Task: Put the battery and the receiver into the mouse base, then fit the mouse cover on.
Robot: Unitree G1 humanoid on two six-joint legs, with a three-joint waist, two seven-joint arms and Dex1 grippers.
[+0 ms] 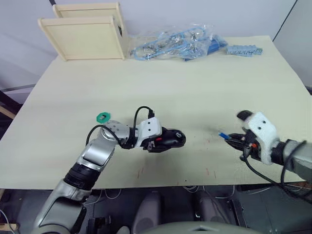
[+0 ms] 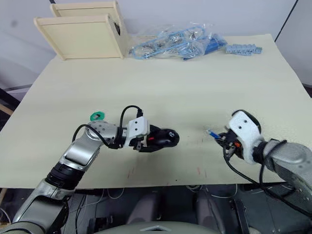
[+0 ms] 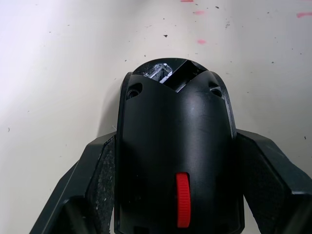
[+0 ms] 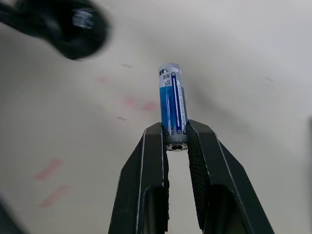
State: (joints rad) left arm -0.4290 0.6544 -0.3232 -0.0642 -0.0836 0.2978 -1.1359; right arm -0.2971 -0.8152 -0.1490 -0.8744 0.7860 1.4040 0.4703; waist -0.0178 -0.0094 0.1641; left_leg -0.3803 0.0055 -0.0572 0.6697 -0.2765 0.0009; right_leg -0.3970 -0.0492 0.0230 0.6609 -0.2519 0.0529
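My left gripper is shut on the mouse base, a black oval body with a red wheel, held at the table's front middle. Its fingers press on both sides of the base, whose open compartment faces away from the wrist. To the right, my right gripper is shut on the lower end of the blue battery, just above the table, pointing toward the base. The battery sticks out of the fingertips. The receiver is out of view; the mouse cover lies just behind my right gripper.
A small green disc lies just beyond the left arm's elbow. Two pale wooden boxes stand at the back left. A clear bag of blue parts and a blue strip lie along the far edge of the table.
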